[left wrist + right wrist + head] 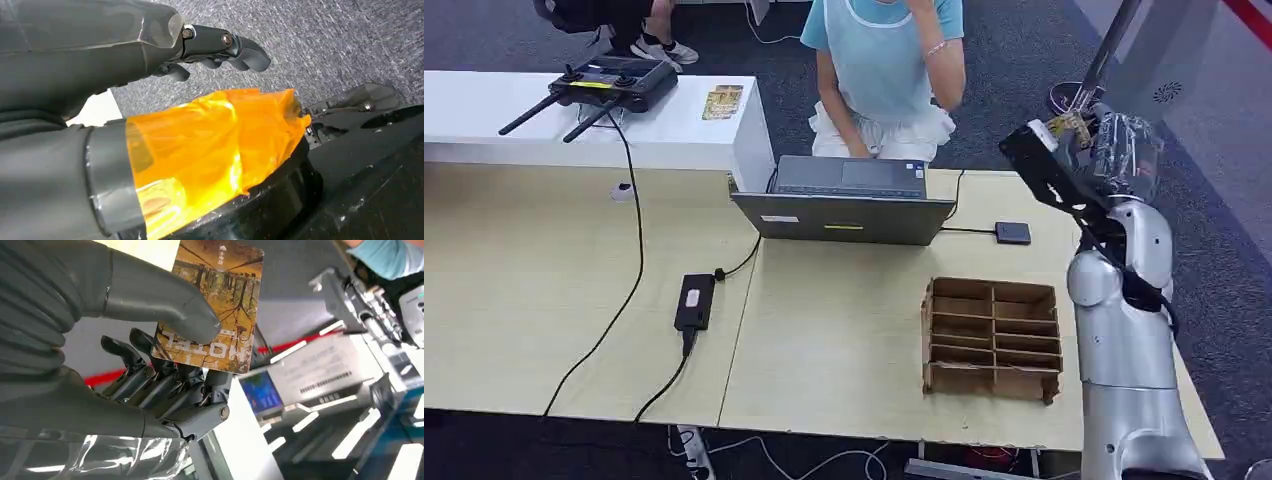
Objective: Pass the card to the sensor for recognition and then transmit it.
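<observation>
Card (1072, 127) sits up high at the right side of the head view, pinched in the right hand (1064, 150), w/ the arm bent sharply at the elbow and forearm raised so the hand is above and beyond the table's (844, 340) right end. Probably held up like that to keep it clear before swinging to the sensor (1013, 232), the small dark square pad lying on the table just right of the laptop (844, 200), cable running to it. Card is well apart from that pad, so the pass isn't done yet, by my read. A cardboard divider tray (992, 338) lies nearer the robot, below the pad. A person in a light blue top (884, 60) sits behind the laptop.

Left wrist view: left hand (220, 50) hangs over grey carpet, fingers curled in, nothing in them. Thumb (215, 150) is wrapped in orange tape. Idle arm, most likely kept out of the way.

Right wrist view: card (212, 305), an autumn-tree print w/ "HOTEL" lettering, is clamped between the thick grey thumb (165, 305) on its face and the dark fingers (175, 385) behind it. Grip is at the lower part, so most of the card sticks out free, which should let the flat face meet the reader. Hand (150, 365) is closed, pinching it; no slack visible.
</observation>
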Tool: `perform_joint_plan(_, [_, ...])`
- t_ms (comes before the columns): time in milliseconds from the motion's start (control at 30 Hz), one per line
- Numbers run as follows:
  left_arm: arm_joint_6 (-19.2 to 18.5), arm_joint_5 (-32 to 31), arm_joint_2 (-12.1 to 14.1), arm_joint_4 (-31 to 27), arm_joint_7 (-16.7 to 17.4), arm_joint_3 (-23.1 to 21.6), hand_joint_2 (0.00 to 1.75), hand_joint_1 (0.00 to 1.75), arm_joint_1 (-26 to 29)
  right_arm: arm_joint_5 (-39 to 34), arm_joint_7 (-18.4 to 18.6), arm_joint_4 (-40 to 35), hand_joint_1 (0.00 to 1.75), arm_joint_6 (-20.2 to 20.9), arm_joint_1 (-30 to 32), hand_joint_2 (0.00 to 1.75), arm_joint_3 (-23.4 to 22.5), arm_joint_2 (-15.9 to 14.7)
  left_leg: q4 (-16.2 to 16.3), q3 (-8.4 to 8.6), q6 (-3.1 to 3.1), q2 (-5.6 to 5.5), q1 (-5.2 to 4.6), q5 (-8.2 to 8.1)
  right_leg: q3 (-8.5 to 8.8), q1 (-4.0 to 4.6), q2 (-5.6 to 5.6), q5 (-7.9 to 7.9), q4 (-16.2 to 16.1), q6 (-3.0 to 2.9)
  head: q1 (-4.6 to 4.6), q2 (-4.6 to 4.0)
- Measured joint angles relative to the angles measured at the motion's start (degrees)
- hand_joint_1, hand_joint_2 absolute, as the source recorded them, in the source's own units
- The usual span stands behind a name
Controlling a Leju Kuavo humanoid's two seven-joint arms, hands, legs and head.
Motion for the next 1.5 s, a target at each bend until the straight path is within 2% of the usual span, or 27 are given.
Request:
perform_joint_plan(100, [0.15, 0.48, 0.02, 0.0, 0.0, 0.98, 0.0, 0.0, -0.01, -10.88, -1.81, -0.06, 1.75, 5.34, -0.34, 1.75, -4.57, 0.09, 0.01, 0.0, 0.0, 0.0, -0.01, 0.0, 0.01, -0.01, -0.01, 0.0, -0.01, 0.0, 0.02, 0.02])
perform_joint_plan(233, [0.26, 0.81, 0.15, 0.0, 0.0, 2.03, 0.0, 0.0, 0.03, -20.35, -4.35, 0.68, 1.75, 9.59, -0.64, 1.75, -9.17, -0.54, 0.02, -0.01, 0.01, -0.02, -0.01, 0.0, 0.0, -0.01, -0.01, 0.01, -0.02, 0.0, -0.02, 0.0])
perform_joint_plan(333, [0.44, 0.79, 0.24, 0.0, 0.0, 2.6, 0.0, 0.0, 0.03, -26.36, -4.98, 1.8, 1.75, 12.28, -0.63, 1.75, -10.66, -2.12, 0.03, -0.01, 0.01, -0.02, -0.01, 0.0, 0.0, -0.01, -0.02, 0.0, -0.04, 0.01, 0.0, 0.02])
perform_joint_plan(533, [0.92, 0.59, 0.44, 0.0, -0.02, 4.74, 0.0, 0.0, 0.04, -43.31, -6.75, 5.9, 1.75, 18.59, 1.27, 1.75, -10.71, -8.91, 0.03, -0.04, 0.01, -0.07, -0.01, -0.01, 0.0, -0.01, -0.07, 0.0, -0.05, 0.01, 0.0, 0.0])
perform_joint_plan(733, [1.22, -0.24, 0.46, 0.0, -0.04, 6.27, 0.0, 0.0, 0.04, -56.36, -7.41, 8.68, 1.75, 21.96, 6.01, 1.75, -10.51, -16.25, 0.03, -0.08, 0.04, -0.21, -0.01, -0.04, -0.01, -0.01, -0.15, -0.01, -0.07, 0.02, 0.0, 0.02])
perform_joint_plan(867, [1.42, -0.61, 0.48, 0.0, -0.04, 6.82, 0.0, 0.0, 0.06, -61.83, -7.69, 9.66, 1.75, 23.93, 9.51, 1.75, -10.31, -20.62, 0.03, -0.09, 0.04, -0.21, -0.02, -0.04, -0.01, -0.02, -0.17, -0.01, -0.07, 0.02, -0.02, 0.02])
perform_joint_plan(1200, [1.66, -1.81, 0.48, 0.0, -0.04, 8.35, 0.0, 0.0, 0.04, -70.2, -6.12, 9.95, 1.75, 24.67, 16.83, 1.75, -7.73, -29.93, 0.03, -0.09, 0.04, -0.21, -0.02, -0.05, -0.02, -0.02, -0.16, -0.01, -0.07, 0.03, 0.0, 0.0])
perform_joint_plan(1400, [1.88, -2.47, 0.48, 0.0, -0.04, 9.25, 0.0, 0.0, 0.03, -72.45, -5.92, 9.95, 1.75, 24.6, 21.63, 1.75, -6.99, -33.71, 0.03, -0.09, 0.05, -0.22, -0.02, -0.06, -0.03, -0.02, -0.17, -0.02, -0.08, 0.04, 0.0, 0.02])
perform_joint_plan(1500, [2.08, -2.16, 0.46, 0.0, -0.13, 9.75, 0.0, 0.0, 0.02, -72.99, -5.92, 9.95, 1.75, 24.35, 23.52, 1.75, -6.99, -34.49, 0.03, -0.1, 0.06, -0.22, -0.02, -0.07, -0.03, -0.02, -0.17, -0.03, -0.09, 0.05, 0.0, 0.0])
